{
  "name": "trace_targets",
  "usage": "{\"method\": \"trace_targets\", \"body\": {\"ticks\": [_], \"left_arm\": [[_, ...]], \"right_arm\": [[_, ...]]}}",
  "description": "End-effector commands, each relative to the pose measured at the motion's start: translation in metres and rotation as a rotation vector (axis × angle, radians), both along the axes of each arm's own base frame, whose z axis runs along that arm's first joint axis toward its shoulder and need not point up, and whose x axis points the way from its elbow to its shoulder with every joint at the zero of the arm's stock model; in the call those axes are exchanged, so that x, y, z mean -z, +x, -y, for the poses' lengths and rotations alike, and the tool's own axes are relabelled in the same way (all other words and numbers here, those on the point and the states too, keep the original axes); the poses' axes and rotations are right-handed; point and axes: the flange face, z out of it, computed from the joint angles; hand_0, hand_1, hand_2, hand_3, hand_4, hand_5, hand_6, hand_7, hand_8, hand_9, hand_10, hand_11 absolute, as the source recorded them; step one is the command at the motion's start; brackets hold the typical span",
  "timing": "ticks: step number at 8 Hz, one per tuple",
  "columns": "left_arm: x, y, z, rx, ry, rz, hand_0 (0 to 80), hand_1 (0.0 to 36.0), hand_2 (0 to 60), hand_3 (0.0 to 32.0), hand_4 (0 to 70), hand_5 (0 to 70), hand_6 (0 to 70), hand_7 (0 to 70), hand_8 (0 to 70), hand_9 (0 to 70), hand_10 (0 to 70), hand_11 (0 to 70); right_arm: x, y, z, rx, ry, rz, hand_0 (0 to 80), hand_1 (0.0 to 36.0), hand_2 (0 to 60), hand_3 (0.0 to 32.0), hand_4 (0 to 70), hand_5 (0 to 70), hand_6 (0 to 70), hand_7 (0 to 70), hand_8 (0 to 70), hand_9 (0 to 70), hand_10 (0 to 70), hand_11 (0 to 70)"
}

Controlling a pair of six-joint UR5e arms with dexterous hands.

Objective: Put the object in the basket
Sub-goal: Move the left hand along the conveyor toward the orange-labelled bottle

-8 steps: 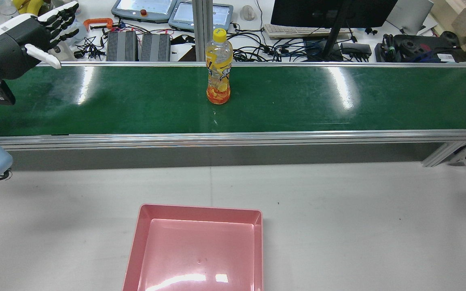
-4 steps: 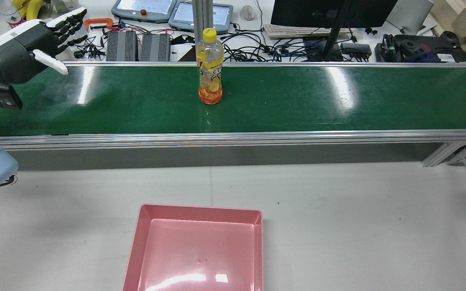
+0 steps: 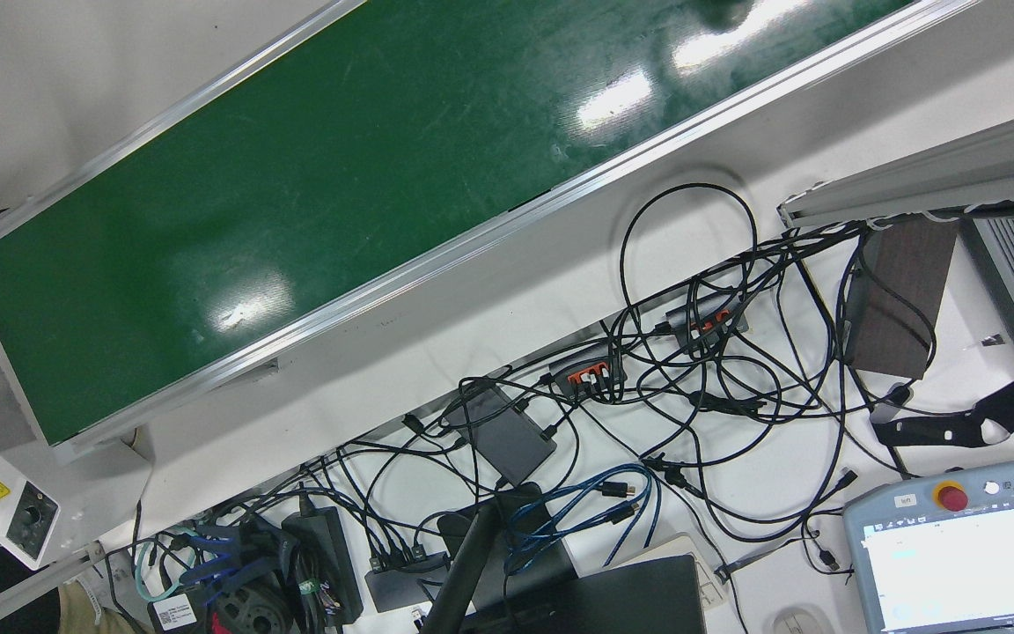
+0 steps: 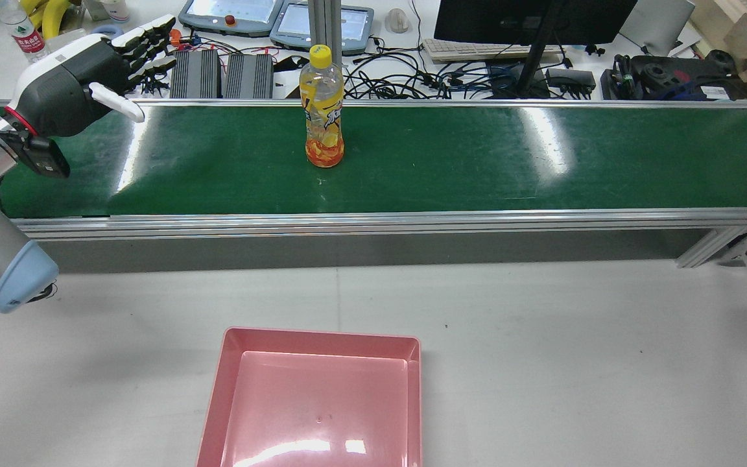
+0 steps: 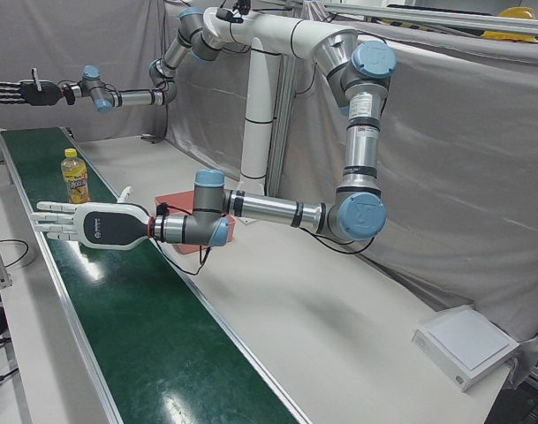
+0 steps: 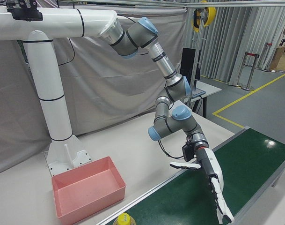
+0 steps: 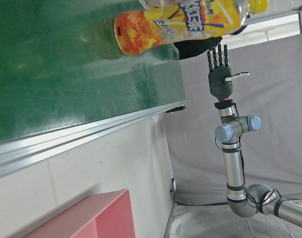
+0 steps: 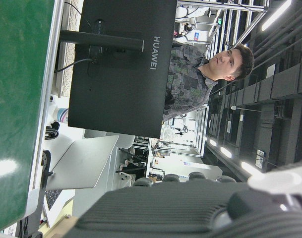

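Observation:
An orange drink bottle [image 4: 323, 110] with a yellow cap stands upright on the green belt [image 4: 477, 162]. It also shows in the left-front view [image 5: 73, 177] and in the left hand view [image 7: 185, 22]. My left hand [image 4: 82, 81] is open and empty above the belt's left end, well to the left of the bottle, fingers stretched across the belt. It also shows in the left-front view [image 5: 83, 223] and in the right-front view [image 6: 212, 180]. My right hand [image 5: 19, 90] is open and empty, raised far beyond the bottle. The pink basket [image 4: 321, 337] lies empty on the white table in front of the belt.
Aluminium rails [image 4: 373, 220] edge the belt. Behind the belt lie cables [image 4: 451, 81], power units [image 4: 221, 72], tablets and a monitor [image 4: 529, 19]. The white pedestal [image 6: 58, 117] stands behind the basket. The front view shows the belt [image 3: 296, 176], cables and devices.
The bottle has moved to the left along the belt, toward my left hand. My left hand has moved right, toward the bottle, still open.

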Motion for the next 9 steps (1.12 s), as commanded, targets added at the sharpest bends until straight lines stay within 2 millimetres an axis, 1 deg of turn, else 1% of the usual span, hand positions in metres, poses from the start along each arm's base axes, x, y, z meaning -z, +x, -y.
{"method": "trace_targets", "body": {"ticks": [1,3,4,5,6,7,9], "left_arm": [[0.001,0.013,0.002,0.01,0.008,-0.019,51.7,3.8,0.0,0.0,5.5,4.0,0.0,0.0,0.0,0.0,6.1,10.3],[-0.001,0.014,0.002,0.006,-0.003,-0.022,51.5,4.3,0.0,0.0,5.4,5.2,0.0,0.0,0.0,0.1,5.6,9.6],[-0.003,0.018,0.008,0.004,0.014,-0.038,50.8,4.1,0.0,0.0,4.9,4.9,0.0,0.0,0.0,0.1,5.7,9.7],[0.013,0.036,0.018,-0.023,0.02,-0.069,50.9,4.1,0.0,0.0,4.7,4.3,0.0,0.0,0.0,0.0,6.0,10.1],[0.016,0.088,-0.003,-0.099,0.015,-0.069,51.5,4.3,0.0,0.0,5.1,4.3,0.0,0.0,0.0,0.0,5.7,9.8],[0.021,0.096,-0.005,-0.099,0.011,-0.073,51.5,4.3,0.0,0.0,5.4,4.3,0.0,0.0,0.0,0.0,5.5,9.5],[0.025,0.097,-0.005,-0.092,0.012,-0.071,51.9,4.7,0.0,0.0,5.9,4.6,0.0,0.0,0.0,0.0,5.5,9.5]], "right_arm": [[0.0,-0.001,0.0,0.001,0.0,0.0,0.0,0.0,0.0,0.0,0.0,0.0,0.0,0.0,0.0,0.0,0.0,0.0],[0.0,0.0,0.0,0.0,0.0,0.0,0.0,0.0,0.0,0.0,0.0,0.0,0.0,0.0,0.0,0.0,0.0,0.0],[0.0,0.0,0.0,0.0,0.0,0.0,0.0,0.0,0.0,0.0,0.0,0.0,0.0,0.0,0.0,0.0,0.0,0.0],[0.0,0.0,0.0,0.0,0.0,0.0,0.0,0.0,0.0,0.0,0.0,0.0,0.0,0.0,0.0,0.0,0.0,0.0],[0.0,0.0,0.0,0.0,0.0,0.0,0.0,0.0,0.0,0.0,0.0,0.0,0.0,0.0,0.0,0.0,0.0,0.0],[0.0,0.0,0.0,0.0,0.0,0.0,0.0,0.0,0.0,0.0,0.0,0.0,0.0,0.0,0.0,0.0,0.0,0.0],[0.0,0.0,0.0,0.001,0.0,0.0,0.0,0.0,0.0,0.0,0.0,0.0,0.0,0.0,0.0,0.0,0.0,0.0]]}}
